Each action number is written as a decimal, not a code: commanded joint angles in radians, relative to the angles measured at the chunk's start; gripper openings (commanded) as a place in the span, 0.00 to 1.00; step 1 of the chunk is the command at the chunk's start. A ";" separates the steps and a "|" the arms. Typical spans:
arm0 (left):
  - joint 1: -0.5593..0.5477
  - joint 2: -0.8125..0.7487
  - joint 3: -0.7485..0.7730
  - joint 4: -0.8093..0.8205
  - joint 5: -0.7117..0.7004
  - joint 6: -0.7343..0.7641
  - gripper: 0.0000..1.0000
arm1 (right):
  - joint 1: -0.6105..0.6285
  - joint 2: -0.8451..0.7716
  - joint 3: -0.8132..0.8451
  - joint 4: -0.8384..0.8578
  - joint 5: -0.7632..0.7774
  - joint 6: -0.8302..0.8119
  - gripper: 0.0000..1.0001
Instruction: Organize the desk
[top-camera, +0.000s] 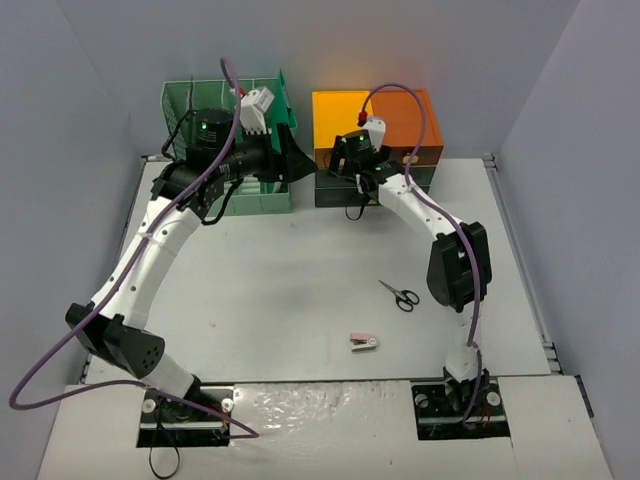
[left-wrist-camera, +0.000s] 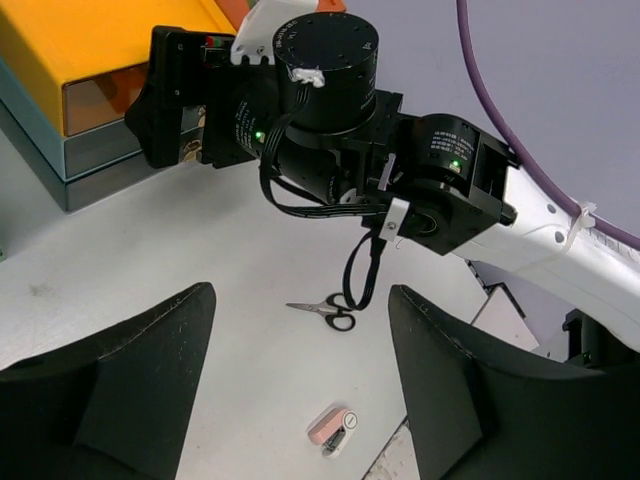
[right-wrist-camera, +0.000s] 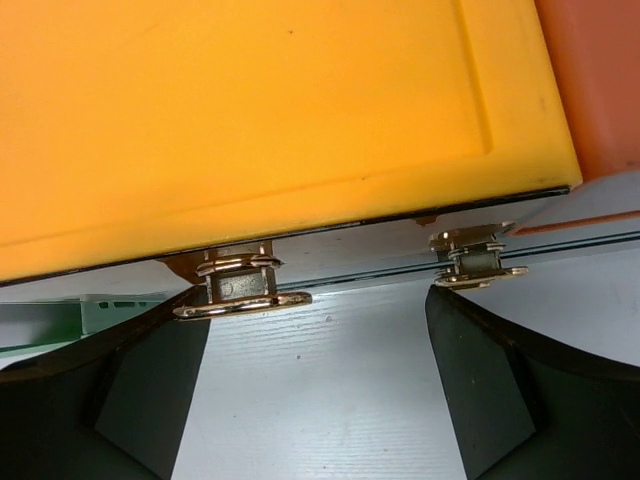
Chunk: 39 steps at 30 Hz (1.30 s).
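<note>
Scissors (top-camera: 399, 294) with black loop handles lie on the matte desk (top-camera: 280, 290).

Desk: a large matte off-white rectangular tabletop (top-camera: 290, 270) is enclosed by plain grey walls (top-camera: 60, 100).
Far edge: a mint-green slotted plastic rack (top-camera: 185, 100) is set left of an orange-and-dark-grey drawer unit (top-camera: 400, 120).
Loose items: small black-handled scissors (top-camera: 400, 296) are laid near a small pink-and-white object (top-camera: 364, 343).

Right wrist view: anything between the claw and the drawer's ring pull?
Nothing visible. The right claw is open, and the ring pull on the orange drawer unit's front sits right by one fingertip.
</note>
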 joint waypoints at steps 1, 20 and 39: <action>-0.018 0.034 0.110 0.079 0.037 -0.002 0.67 | -0.080 -0.009 0.060 0.084 0.058 0.023 0.84; -0.021 0.298 0.383 0.036 0.028 0.130 0.67 | -0.124 -0.429 -0.389 0.117 0.104 0.169 0.87; 0.004 0.549 0.617 0.035 -0.046 0.155 0.67 | -0.092 -0.540 -0.455 0.016 0.042 0.172 0.86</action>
